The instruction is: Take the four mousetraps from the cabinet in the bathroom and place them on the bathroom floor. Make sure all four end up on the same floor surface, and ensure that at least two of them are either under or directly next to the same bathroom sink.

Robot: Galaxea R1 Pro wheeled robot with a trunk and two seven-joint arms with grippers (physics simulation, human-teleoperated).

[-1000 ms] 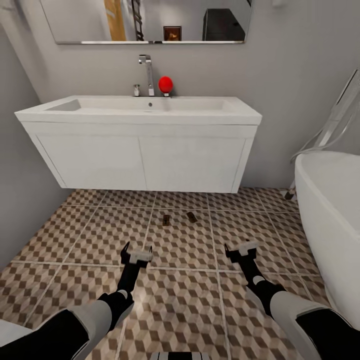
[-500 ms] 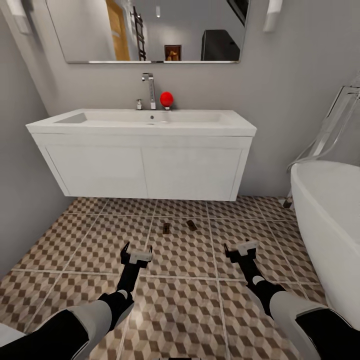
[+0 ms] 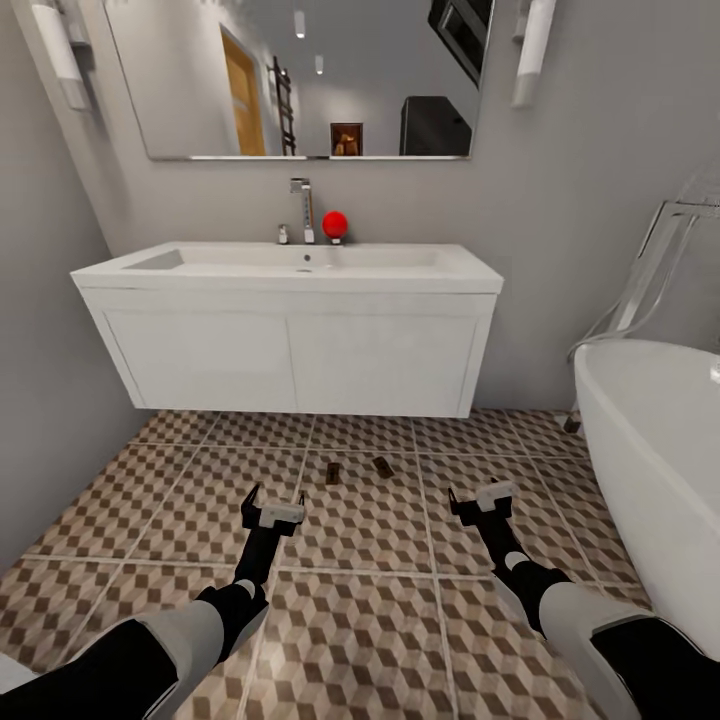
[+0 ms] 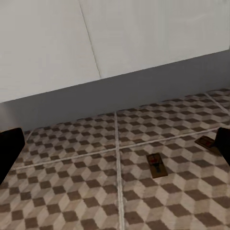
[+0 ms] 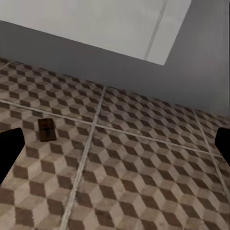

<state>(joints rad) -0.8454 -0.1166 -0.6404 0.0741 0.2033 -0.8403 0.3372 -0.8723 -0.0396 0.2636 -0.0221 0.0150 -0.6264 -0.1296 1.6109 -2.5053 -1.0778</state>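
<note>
Brn/beige cube-tile floor (image 3: pixel 380 620), white sink (image 3: pixel 290 270)

Two mousetraps (image 3: pixel 333 472) (image 3: pixel 383 465) lie before the sink (image 3: pixel 290 262).

No readable text, labels, brands, numbers or signs anywhere.
</note>
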